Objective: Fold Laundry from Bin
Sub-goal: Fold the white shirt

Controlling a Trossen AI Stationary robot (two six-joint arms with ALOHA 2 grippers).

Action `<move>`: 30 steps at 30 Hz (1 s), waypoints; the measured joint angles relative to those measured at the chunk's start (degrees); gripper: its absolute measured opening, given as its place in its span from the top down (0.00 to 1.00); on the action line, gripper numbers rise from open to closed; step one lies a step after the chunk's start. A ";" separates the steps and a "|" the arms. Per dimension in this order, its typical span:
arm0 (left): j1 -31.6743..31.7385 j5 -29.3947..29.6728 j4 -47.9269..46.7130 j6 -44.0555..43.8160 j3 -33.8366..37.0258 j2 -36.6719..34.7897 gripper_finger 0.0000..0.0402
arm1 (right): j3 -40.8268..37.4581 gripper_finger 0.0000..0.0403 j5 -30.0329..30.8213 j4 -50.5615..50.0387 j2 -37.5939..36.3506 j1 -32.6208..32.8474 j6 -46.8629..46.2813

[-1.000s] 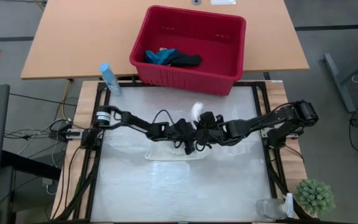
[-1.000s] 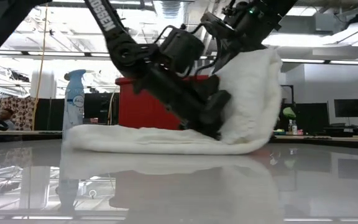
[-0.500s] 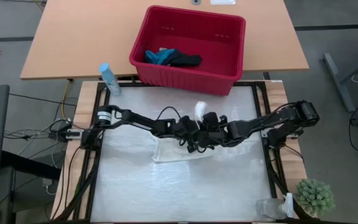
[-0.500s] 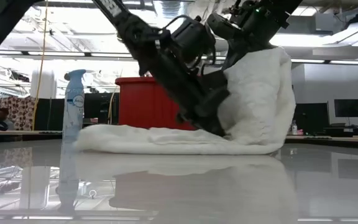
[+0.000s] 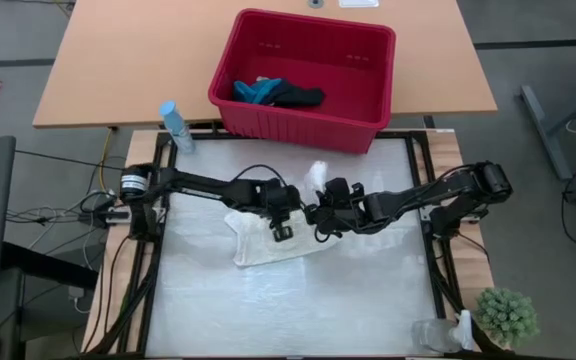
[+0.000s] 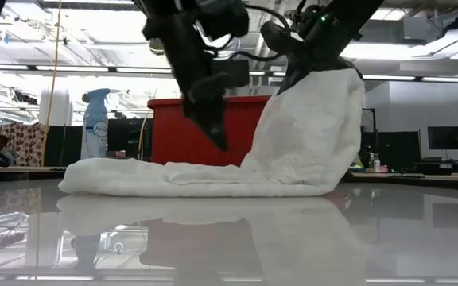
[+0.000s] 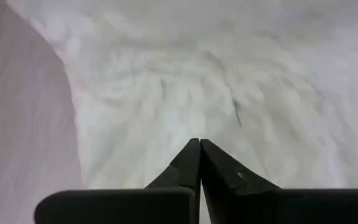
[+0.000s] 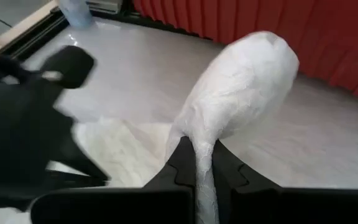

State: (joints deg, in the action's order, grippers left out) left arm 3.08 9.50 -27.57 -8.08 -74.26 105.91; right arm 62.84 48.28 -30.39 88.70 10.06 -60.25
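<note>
White laundry item, 1 end raised by right gripper, centre of table.

Right gripper (image 5: pixel 320 214) pinches the white cloth (image 5: pixel 268 243) at frame centre, lifting 1 end; the rest lies flat on the table (image 5: pixel 298 310). Left gripper (image 5: pixel 281 229), fingers pressed together, hangs just above the cloth. Red bin (image 5: pixel 368 125), upper centre, holds 1 teal cloth (image 5: pixel 256 91) and 1 dark cloth (image 5: pixel 298 97).

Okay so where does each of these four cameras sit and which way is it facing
High: overhead, straight down on table, both arms, red bin.
Low: table height, level across; white cloth, arms dropping in from above.
Left wrist: over the cloth; left gripper shut, empty.
Right wrist: faces the bin wall; right gripper pinching a raised cloth end.
Shared: the white cloth appears in all four.
</note>
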 joint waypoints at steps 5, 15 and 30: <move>-3.64 4.02 1.08 -0.58 5.05 -2.52 1.00 | -0.23 0.91 -0.61 -0.91 0.05 -0.38 1.89; -4.71 4.54 15.85 -7.58 18.10 -2.66 1.00 | -0.16 0.91 -0.83 -0.89 0.05 -0.41 2.45; -3.21 1.63 31.82 -4.78 18.65 2.95 1.00 | 1.89 0.91 -1.89 -0.31 0.03 -0.41 3.25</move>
State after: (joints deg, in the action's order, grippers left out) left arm -0.13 11.12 4.25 -12.87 -55.61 108.86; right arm 64.73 46.39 -30.71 88.73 9.65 -57.00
